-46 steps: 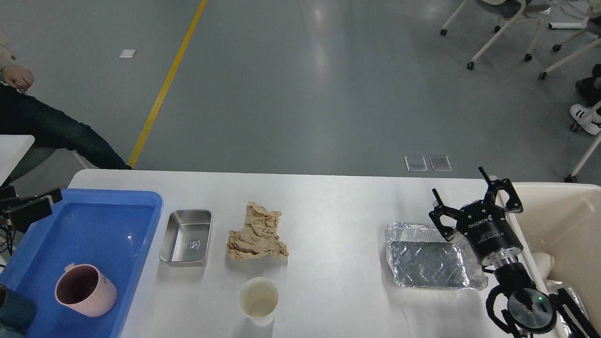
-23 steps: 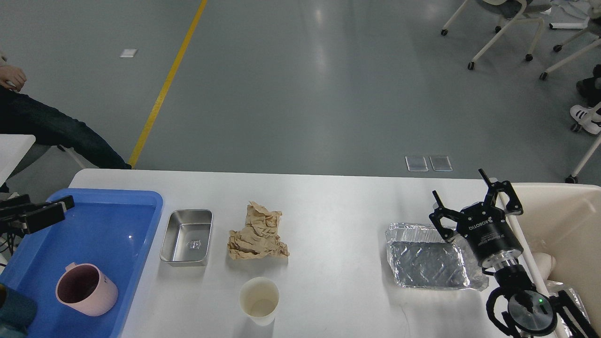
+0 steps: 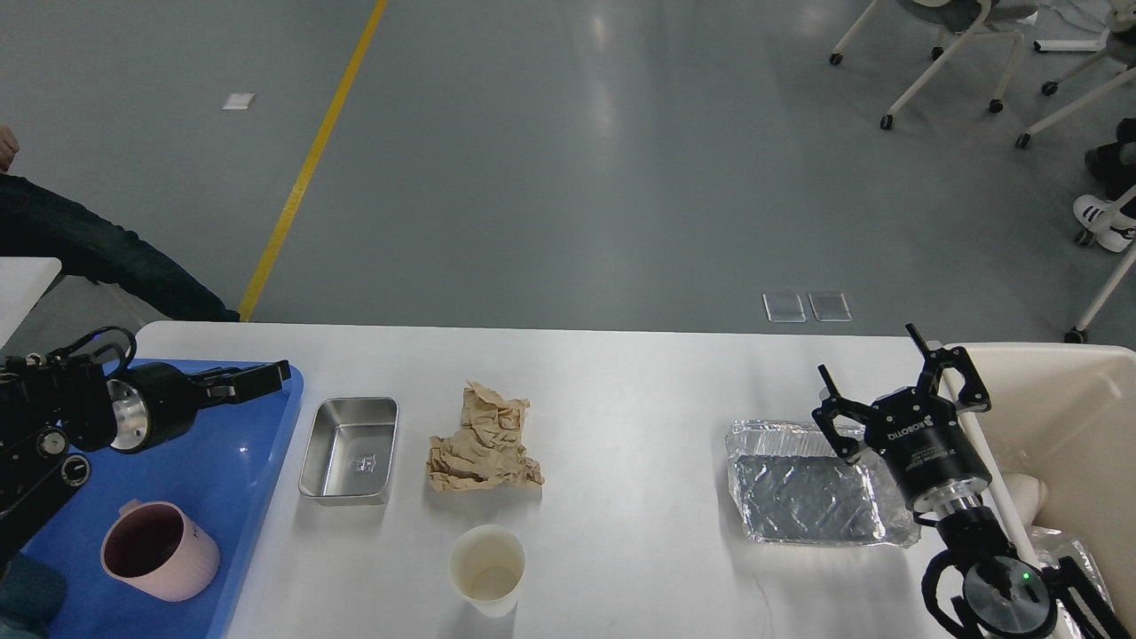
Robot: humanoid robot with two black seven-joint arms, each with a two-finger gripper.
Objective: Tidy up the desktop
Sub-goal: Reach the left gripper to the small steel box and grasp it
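The white desktop [image 3: 621, 382] holds a small steel tray [image 3: 349, 450], a crumpled brown paper [image 3: 484, 439], a paper cup [image 3: 486, 568] and a foil tray [image 3: 808, 484]. My left gripper [image 3: 257, 379] reaches right over the far edge of the blue tray [image 3: 222, 497], just left of the steel tray; it is seen side-on and dark, so its fingers cannot be told apart. My right gripper [image 3: 890, 374] is open and empty, above the foil tray's far right corner.
A pink mug [image 3: 158, 550] stands in the blue tray. A cream bin [image 3: 1078, 390] stands at the desktop's right end, with some waste inside. A seated person's leg [image 3: 98, 257] is beyond the far left corner. Wheeled chairs [image 3: 967, 53] stand far right.
My left arm has swung in to the right, its gripper now over the blue tray's far right corner. The right gripper has hardly moved.
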